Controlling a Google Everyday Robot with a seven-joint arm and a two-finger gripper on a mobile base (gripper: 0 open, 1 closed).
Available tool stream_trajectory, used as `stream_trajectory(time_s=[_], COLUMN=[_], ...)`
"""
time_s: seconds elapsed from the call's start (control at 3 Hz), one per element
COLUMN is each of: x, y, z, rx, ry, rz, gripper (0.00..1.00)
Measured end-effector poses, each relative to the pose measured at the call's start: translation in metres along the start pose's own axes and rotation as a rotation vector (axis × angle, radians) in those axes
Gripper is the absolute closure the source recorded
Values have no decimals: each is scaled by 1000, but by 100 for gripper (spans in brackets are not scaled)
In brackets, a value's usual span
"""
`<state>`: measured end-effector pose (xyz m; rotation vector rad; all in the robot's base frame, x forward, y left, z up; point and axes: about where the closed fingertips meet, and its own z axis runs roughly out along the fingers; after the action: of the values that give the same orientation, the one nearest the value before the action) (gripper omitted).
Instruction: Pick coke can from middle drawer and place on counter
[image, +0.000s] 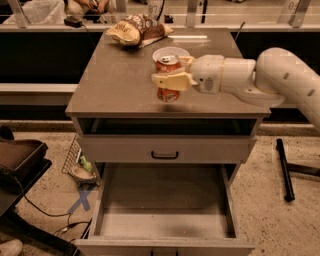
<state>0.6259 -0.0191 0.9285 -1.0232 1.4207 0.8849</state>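
Red coke can (168, 94) upright, silver top up, in gripper (168, 80) over counter (115, 85)

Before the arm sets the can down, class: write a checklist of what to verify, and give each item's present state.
1. Grip: the gripper is shut on the coke can: ok.
2. Position: the can is over the counter, inside its front edge: ok.
3. Attitude: the can is upright, top up: ok.
4. Contact: whether the can's base touches the counter: not yet.
5. Neighbours: the white bowl sits right behind the can, and whether there is a gap between them: cannot tell. The snack bag is well back: ok.
6. Source: the middle drawer is open with nothing in it: ok.
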Motion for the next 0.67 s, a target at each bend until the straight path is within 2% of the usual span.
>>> stream_trajectory(time_s=[0.33,0.67], x=[-14,-30], y=[-4,-5], z=[63,104], rx=[-63,-107], ry=[12,7], rz=[-56,-92], gripper=[100,100])
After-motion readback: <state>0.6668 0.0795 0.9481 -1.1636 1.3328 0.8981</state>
